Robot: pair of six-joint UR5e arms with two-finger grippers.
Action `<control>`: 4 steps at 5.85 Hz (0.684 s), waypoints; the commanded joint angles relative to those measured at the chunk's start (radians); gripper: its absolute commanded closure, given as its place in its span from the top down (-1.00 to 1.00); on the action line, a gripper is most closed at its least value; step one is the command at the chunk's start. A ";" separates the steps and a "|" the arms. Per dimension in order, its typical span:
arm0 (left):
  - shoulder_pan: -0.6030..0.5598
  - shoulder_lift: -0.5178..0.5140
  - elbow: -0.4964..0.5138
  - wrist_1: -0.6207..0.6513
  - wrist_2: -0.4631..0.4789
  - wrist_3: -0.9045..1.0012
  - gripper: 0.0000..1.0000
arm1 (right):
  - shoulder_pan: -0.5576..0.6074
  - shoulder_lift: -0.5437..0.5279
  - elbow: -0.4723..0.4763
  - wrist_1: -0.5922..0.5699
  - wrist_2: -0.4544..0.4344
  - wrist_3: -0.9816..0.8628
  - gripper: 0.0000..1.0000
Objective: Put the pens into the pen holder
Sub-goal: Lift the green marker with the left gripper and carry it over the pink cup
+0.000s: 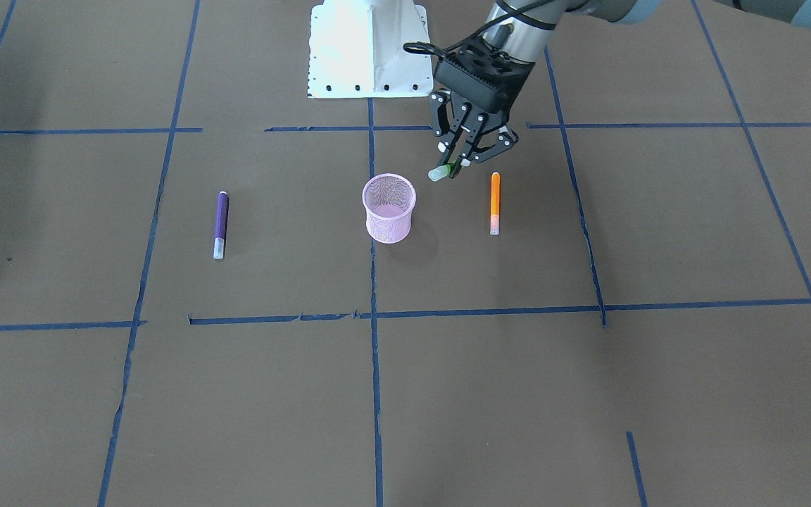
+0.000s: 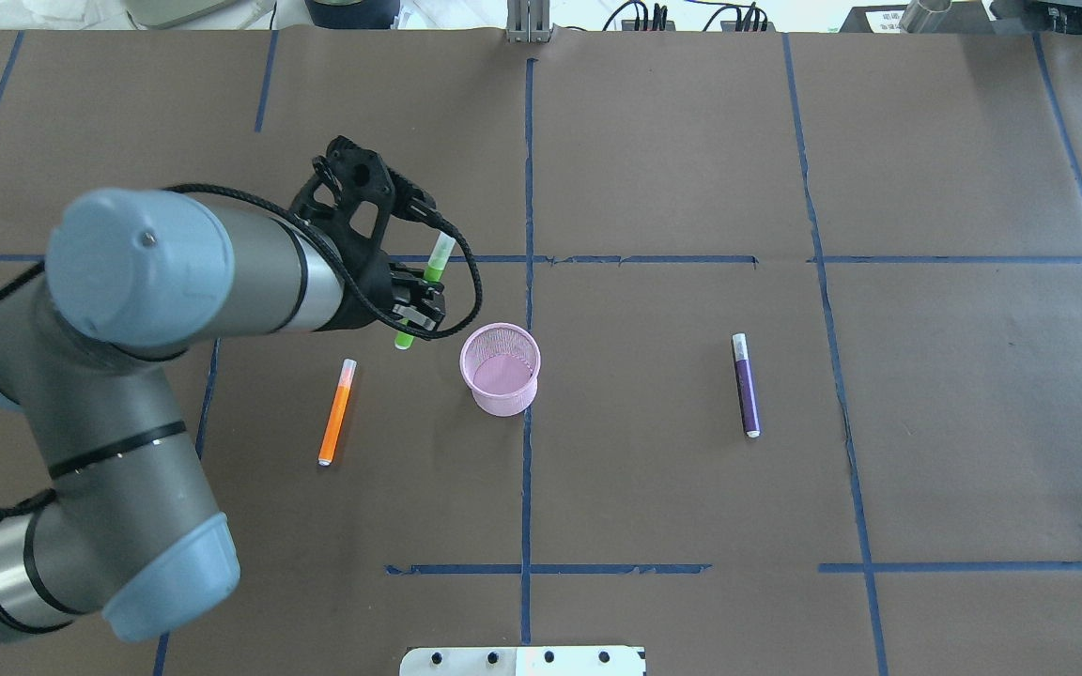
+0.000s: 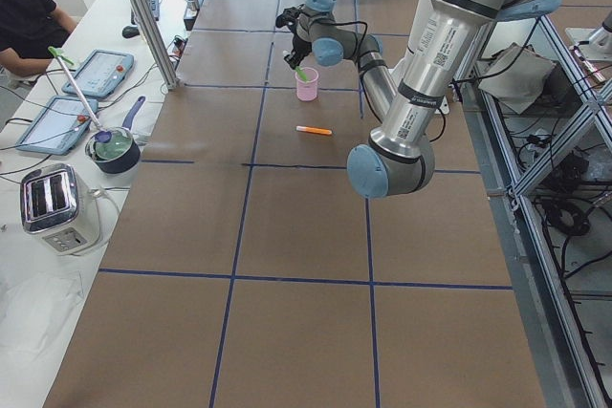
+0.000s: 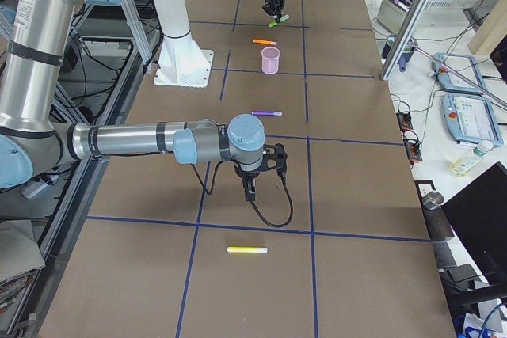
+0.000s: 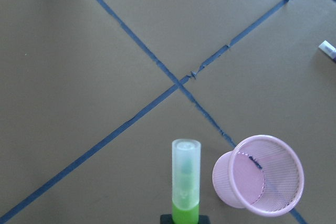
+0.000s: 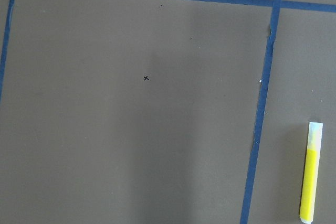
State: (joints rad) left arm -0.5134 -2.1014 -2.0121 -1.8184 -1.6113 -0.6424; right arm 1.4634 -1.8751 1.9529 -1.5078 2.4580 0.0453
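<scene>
The pink wire-mesh pen holder (image 1: 389, 208) (image 2: 500, 368) stands upright near the table's middle. My left gripper (image 1: 456, 165) (image 2: 414, 314) is shut on a green pen (image 1: 441, 172) (image 2: 435, 263) and holds it above the table, just beside the holder on the robot's left. In the left wrist view the pen (image 5: 186, 182) points forward with the holder (image 5: 260, 177) to its right. An orange pen (image 1: 495, 203), a purple pen (image 1: 221, 224) and a yellow pen (image 6: 311, 177) lie flat on the table. My right gripper (image 4: 252, 187) hovers near the yellow pen (image 4: 246, 250); it is open.
The white robot base (image 1: 367, 49) sits at the table's robot-side edge. Blue tape lines cross the brown table cover. A side bench with a toaster (image 3: 57, 203) and tablets runs along the operators' side, where a person sits.
</scene>
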 commanded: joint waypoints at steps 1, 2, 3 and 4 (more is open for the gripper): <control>0.094 -0.014 0.030 -0.134 0.219 -0.080 -0.98 | 0.000 0.001 0.000 -0.002 -0.002 0.005 1.00; 0.128 -0.014 0.056 -0.142 0.310 -0.083 -0.91 | 0.000 0.001 -0.003 -0.003 -0.004 0.005 1.00; 0.153 -0.020 0.093 -0.143 0.368 -0.113 -0.72 | -0.002 0.001 -0.006 -0.003 -0.002 0.008 1.00; 0.154 -0.022 0.140 -0.200 0.375 -0.117 -0.62 | -0.002 0.002 -0.008 -0.003 -0.002 0.007 1.00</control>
State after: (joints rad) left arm -0.3678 -2.1206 -1.9125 -1.9793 -1.2600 -0.7498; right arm 1.4623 -1.8739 1.9470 -1.5108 2.4557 0.0523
